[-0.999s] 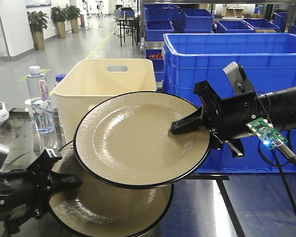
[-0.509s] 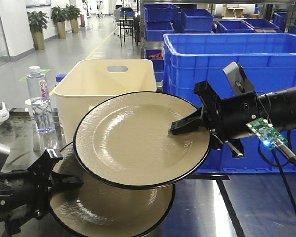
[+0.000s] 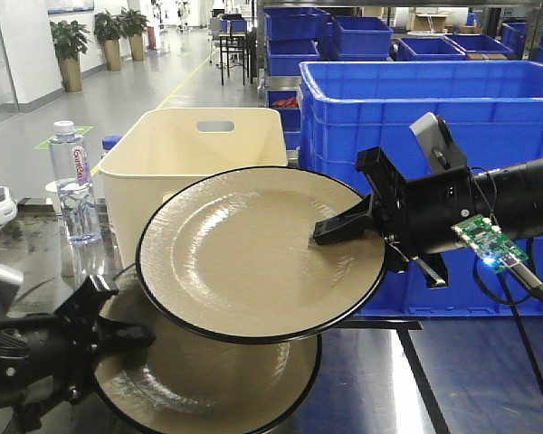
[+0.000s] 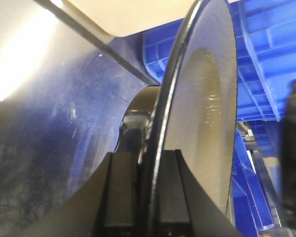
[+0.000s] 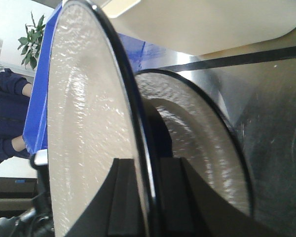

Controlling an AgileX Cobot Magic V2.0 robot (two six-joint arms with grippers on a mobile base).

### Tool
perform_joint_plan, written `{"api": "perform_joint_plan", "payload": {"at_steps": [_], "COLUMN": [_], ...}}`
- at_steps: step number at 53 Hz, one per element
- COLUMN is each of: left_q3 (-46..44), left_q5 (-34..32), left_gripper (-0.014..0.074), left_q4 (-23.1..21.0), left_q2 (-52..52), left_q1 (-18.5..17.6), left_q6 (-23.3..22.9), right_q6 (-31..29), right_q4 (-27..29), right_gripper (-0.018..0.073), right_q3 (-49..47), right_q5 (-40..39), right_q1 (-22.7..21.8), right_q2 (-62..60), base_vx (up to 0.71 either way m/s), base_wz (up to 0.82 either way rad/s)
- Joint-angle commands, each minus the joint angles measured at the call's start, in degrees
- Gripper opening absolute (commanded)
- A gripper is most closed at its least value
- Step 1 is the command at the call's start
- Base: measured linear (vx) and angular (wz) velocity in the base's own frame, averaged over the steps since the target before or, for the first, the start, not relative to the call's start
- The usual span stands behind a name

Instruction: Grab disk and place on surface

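Our right gripper (image 3: pixel 333 231) is clamped on the rim of the upper disk (image 3: pixel 253 262), held tilted in mid-air at frame centre. It overlaps a lower disk (image 3: pixel 208 393) that our left gripper (image 3: pixel 122 318) pinches by its edge at lower left. We judge that lowering now could knock the 2 disks together, or a thin rim grip could slip and drop one onto the dark tabletop (image 3: pixel 371 389).

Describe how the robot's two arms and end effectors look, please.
The right arm is black and round, carrying a grey box, a green circuit board with a blue light and loose black cables. The right end effector is black and angular. The left arm and left end effector are black too.
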Motion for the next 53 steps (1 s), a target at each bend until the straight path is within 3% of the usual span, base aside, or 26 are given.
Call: {"api": "perform_joint_plan", "payload": {"at_steps": [1, 19, 28, 35, 40, 46, 53], "left_q3": [-2.1, -2.1, -2.1, -2.1, -2.1, -2.1, -2.1], "left_q5": [1.6, 5.1, 5.2, 4.8, 4.1, 3.7, 5.9], "left_gripper": [0.0001, 0.0006, 0.0064, 0.0179, 0.0311, 0.0483, 0.0601], "left_q4": [-4.3, -3.8, 1.6, 8.4, 12.2, 14.6, 15.9], "left_q2": [1.2, 11.1, 12.2, 12.0, 11.8, 11.7, 11.7], "left_q1": [-1.4, -3.2, -3.1, -3.1, -3.0, -2.8, -1.2], "left_q6": [-0.8, -0.5, 2.2, 3.0, 2.9, 2.9, 2.9], "right_q6": [0.3, 0.3, 0.3, 0.1, 0.1, 0.1, 0.1], "right_q4": [7.1, 6.9, 6.9, 6.9, 6.8, 6.8, 6.8], "right_gripper": [-0.0008, -0.0008, -0.0008, -0.0008, -0.0008, -0.0008, -0.0008], "right_q3": [-2.4, -2.4, -2.4, -2.4, -2.4, -2.4, -2.4], "right_q5": [-4.0, -5.6, -5.7, -6.2, -6.4, -6.6, -6.7], "right_q1": [-0.1, -0.1, -0.1, -0.1, -0.1, -0.1, -0.1], "right_q2": [-2.7, -2.7, -2.7, -2.7, -2.7, -2.7, -2.7], "base_vx": [0.00, 0.00, 0.00, 0.00, 0.00, 0.00, 0.00], "base_wz": [0.00, 0.00, 0.00, 0.00, 0.00, 0.00, 0.00]}}
